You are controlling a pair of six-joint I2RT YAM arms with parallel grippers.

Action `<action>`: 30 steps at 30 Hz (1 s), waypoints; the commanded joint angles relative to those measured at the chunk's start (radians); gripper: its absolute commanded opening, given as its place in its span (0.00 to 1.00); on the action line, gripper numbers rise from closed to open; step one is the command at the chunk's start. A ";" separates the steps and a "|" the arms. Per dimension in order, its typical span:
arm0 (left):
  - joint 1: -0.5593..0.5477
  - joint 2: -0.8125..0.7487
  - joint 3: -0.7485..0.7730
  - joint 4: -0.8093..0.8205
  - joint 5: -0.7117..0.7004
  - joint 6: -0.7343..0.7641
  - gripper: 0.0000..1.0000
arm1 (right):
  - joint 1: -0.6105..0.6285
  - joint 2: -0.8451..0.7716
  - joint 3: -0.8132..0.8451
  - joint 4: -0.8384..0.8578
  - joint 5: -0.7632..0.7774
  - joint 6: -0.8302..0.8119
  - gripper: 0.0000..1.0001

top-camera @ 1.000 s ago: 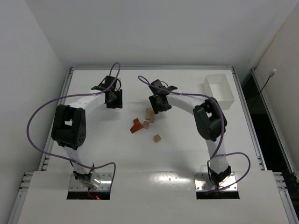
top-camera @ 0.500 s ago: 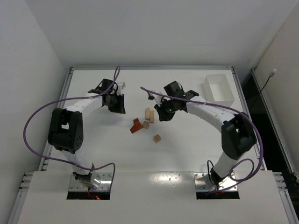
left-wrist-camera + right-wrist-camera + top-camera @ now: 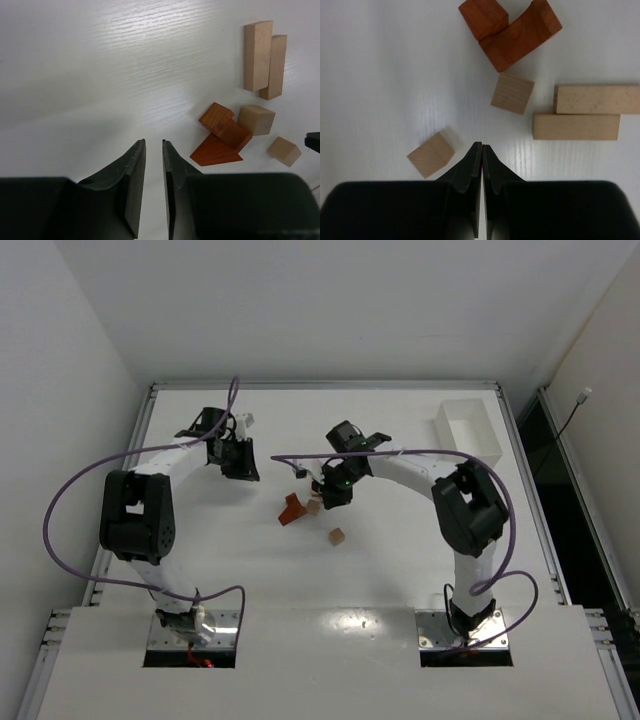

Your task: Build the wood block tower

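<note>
The wood blocks lie loose and flat on the white table; no tower shows in any view. In the right wrist view I see two tan bars [image 3: 576,126] side by side, a tan cube [image 3: 512,93], a second tan cube [image 3: 431,154] and reddish-brown pieces [image 3: 521,36]. My right gripper [image 3: 482,146] hovers shut and empty between the cube and the bars. My left gripper [image 3: 154,142] is shut on nothing, left of the reddish-brown pieces [image 3: 220,140]. From above, the right gripper [image 3: 332,490] covers the bars, and the left gripper [image 3: 240,465] is well clear of the cluster.
A white rectangular tray [image 3: 470,430] stands at the table's back right corner. Purple cables loop off both arms. Raised rails edge the table at the left, back and right.
Both grippers have closed from partly open to shut, with nothing in them. The right gripper swung out and back, ending over the tan bars. The left gripper shifted slightly.
</note>
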 commanded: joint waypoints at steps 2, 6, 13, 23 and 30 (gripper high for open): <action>0.037 0.015 0.044 0.001 0.043 0.016 0.17 | 0.008 0.066 0.096 0.010 -0.032 -0.070 0.00; 0.057 0.035 0.054 -0.009 0.044 0.016 0.17 | 0.008 0.106 0.124 -0.013 -0.022 -0.079 0.00; 0.066 0.055 0.064 -0.009 0.064 0.016 0.17 | 0.018 0.120 0.111 -0.035 -0.022 -0.115 0.00; 0.066 0.073 0.084 -0.019 0.064 0.016 0.22 | 0.048 0.209 0.205 -0.104 0.077 -0.115 0.00; 0.066 0.092 0.103 -0.019 0.064 0.016 0.22 | 0.048 0.255 0.257 -0.157 0.097 -0.104 0.00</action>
